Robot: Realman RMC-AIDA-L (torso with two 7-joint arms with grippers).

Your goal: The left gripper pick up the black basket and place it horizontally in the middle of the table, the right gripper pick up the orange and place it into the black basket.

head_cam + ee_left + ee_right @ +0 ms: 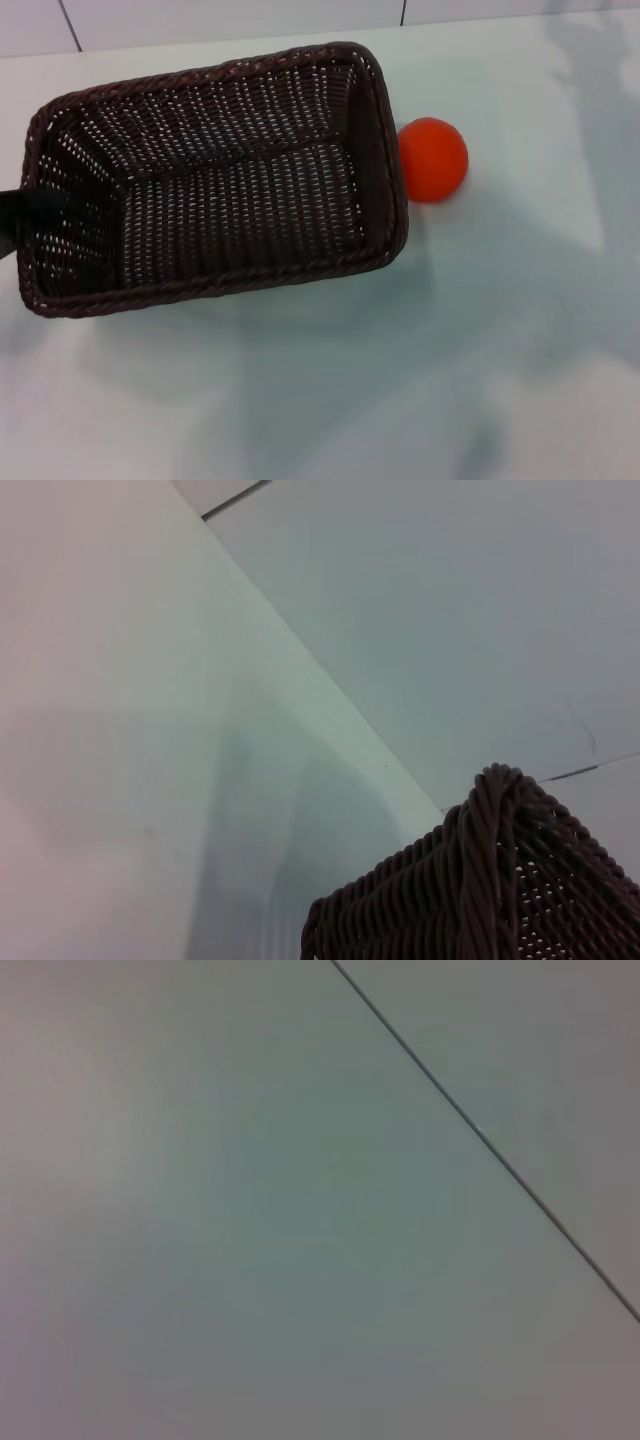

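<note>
Peeking in at the head view's left edge, the left gripper [22, 218] shows only 1 black sliver at the black basket's [215, 180] short rim; its jaws are unreadable. This dark woven basket lies skewed on the table [420, 380], the orange [432, 159] just beside its right end.

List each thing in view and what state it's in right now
black basket: upright, empty, its left end at the left hand.
orange: on the table, outside the basket, right beside its right end.
left hand: at the basket's left rim.
table: holds the basket and orange.
</note>
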